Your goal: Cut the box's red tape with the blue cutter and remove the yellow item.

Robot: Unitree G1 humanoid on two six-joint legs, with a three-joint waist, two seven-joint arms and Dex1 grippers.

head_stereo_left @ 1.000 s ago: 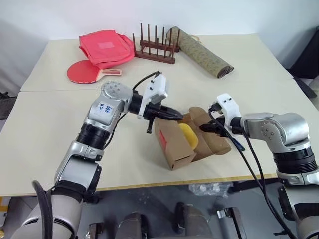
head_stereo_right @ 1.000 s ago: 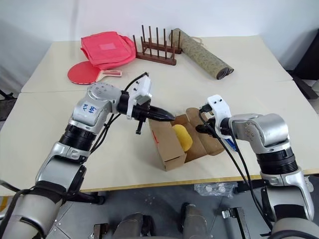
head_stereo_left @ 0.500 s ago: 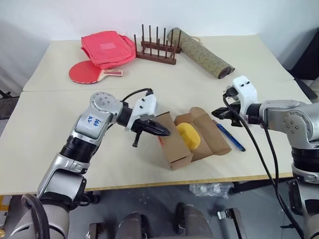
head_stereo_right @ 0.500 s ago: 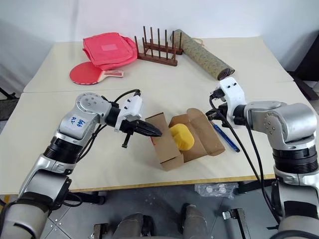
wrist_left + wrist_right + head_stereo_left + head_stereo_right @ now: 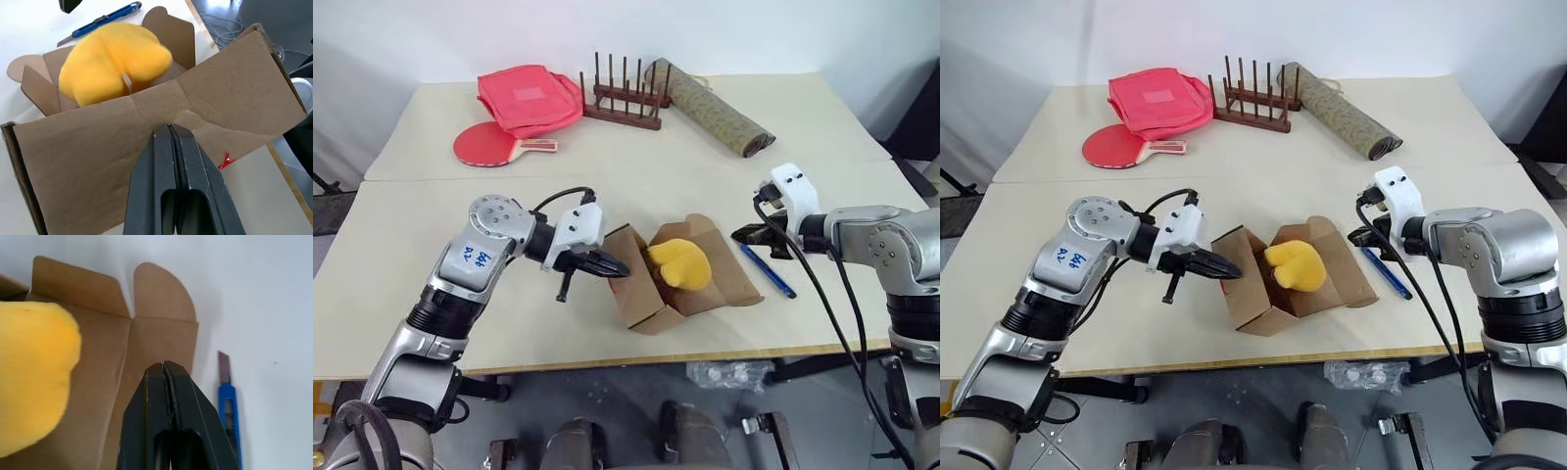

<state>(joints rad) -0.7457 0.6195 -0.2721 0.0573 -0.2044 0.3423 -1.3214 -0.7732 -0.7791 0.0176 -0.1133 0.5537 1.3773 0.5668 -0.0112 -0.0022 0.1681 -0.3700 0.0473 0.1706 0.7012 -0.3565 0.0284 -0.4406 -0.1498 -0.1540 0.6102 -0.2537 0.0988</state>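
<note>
The brown box lies open on the table with its flaps spread. The fuzzy yellow item sits in its mouth, bulging out, with a thin loop on it. My left gripper is shut and empty, fingertips at the outside of the box's left wall. A scrap of red tape shows on that wall. The blue cutter lies flat on the table right of the box. My right gripper hovers shut and empty just above the cutter's far end and beside the box's right flap.
At the back of the table lie a red bag, a red paddle, a wooden peg rack and a rolled mat. The table's front edge runs close below the box.
My left gripper moved left and down, and the yellow item stands out more. My right gripper shut, rose and drew back right from the box.
</note>
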